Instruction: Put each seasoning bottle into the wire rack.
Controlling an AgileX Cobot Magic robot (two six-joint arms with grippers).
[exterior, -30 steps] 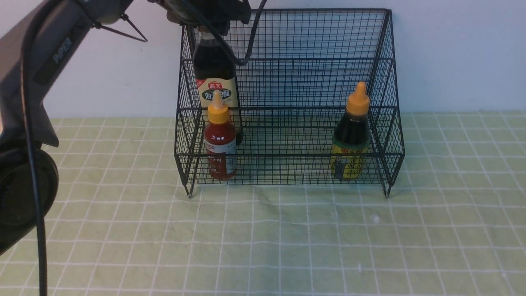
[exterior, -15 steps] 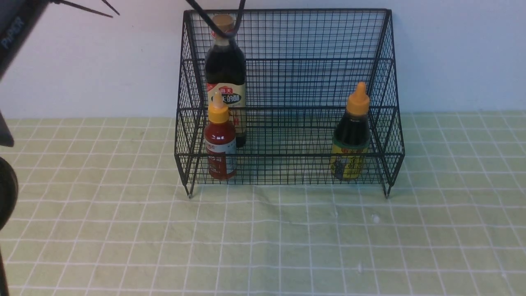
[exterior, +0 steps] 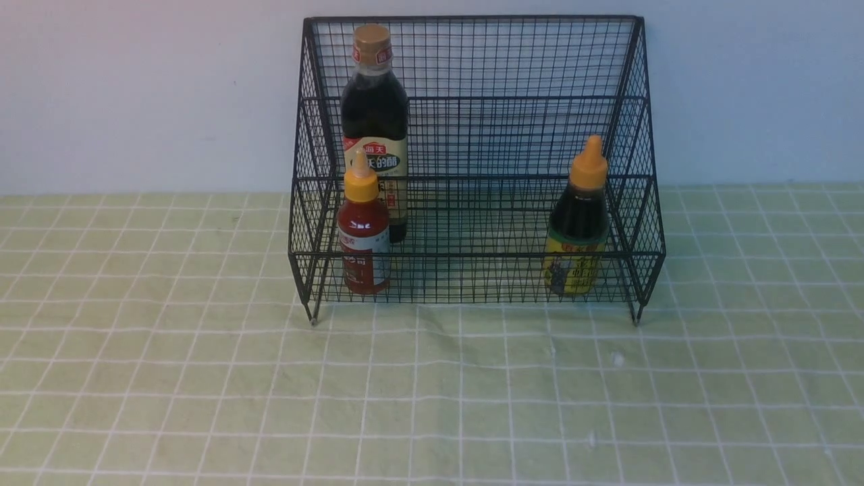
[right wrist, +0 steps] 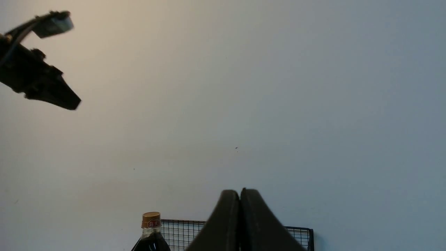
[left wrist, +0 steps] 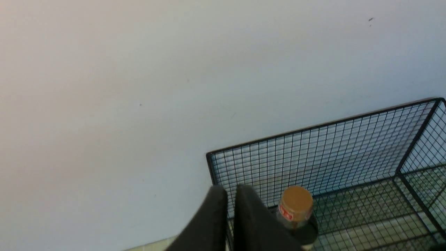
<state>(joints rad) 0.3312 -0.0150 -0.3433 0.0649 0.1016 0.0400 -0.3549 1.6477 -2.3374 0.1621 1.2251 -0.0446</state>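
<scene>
The black wire rack [exterior: 506,135] stands at the back of the table. The tall dark vinegar bottle [exterior: 374,128] with gold cap stands upright on its upper step at the left. The red-sauce bottle [exterior: 363,233] stands on the lower step in front of it. The dark-sauce bottle [exterior: 577,229] with orange cap stands on the lower step at the right. Neither gripper shows in the front view. My left gripper [left wrist: 230,188] is empty, its jaws almost together, above the rack's left corner [left wrist: 331,150] beside the vinegar cap [left wrist: 296,205]. My right gripper [right wrist: 239,190] is shut and empty, high before the wall.
A green checked cloth [exterior: 432,391] covers the table in front of the rack. A pale wall [exterior: 135,94] stands right behind the rack. The left arm's end [right wrist: 38,80] shows high up in the right wrist view, above the vinegar bottle [right wrist: 151,226].
The left arm let go of the vinegar bottle's neck and rose up and left out of the front view. The bottle now stands free on the upper step, slightly further right.
</scene>
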